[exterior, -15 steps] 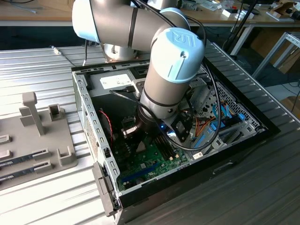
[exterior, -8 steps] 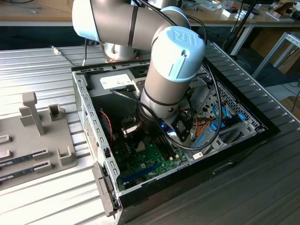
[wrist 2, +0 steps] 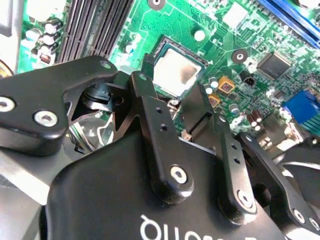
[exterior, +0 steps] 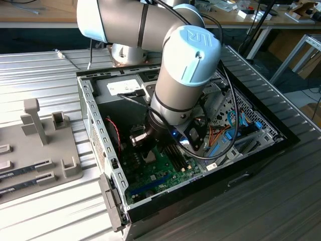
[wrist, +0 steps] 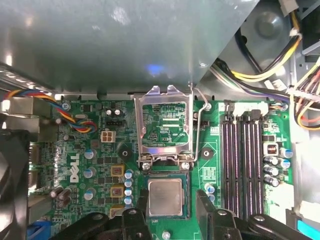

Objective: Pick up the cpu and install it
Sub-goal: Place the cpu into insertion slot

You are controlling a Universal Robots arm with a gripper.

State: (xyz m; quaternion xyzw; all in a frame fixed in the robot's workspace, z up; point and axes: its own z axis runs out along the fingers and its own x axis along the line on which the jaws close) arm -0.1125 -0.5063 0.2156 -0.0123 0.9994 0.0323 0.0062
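Observation:
The cpu [wrist: 165,196] [wrist 2: 176,73], a small silvery square chip, lies flat in its socket on the green motherboard [wrist: 95,165] [exterior: 160,170]. The socket's metal lid [wrist: 164,127] is swung up and open just beyond it. My gripper [wrist: 170,202] [wrist 2: 172,92] [exterior: 148,150] hangs low over the socket inside the computer case. Its black fingers [wrist: 204,202] [wrist 2: 145,85] stand on either side of the cpu. A small gap shows between at least one finger and the chip, so the gripper reads as open.
Black memory slots [wrist: 242,165] run beside the socket. The grey power-supply box [wrist: 125,40] [exterior: 120,88] looms behind the lid, with cable bundles [wrist: 265,75] beside it. The case wall [exterior: 98,135] rises on the exterior view's left. A grey fixture tray [exterior: 45,150] lies outside it.

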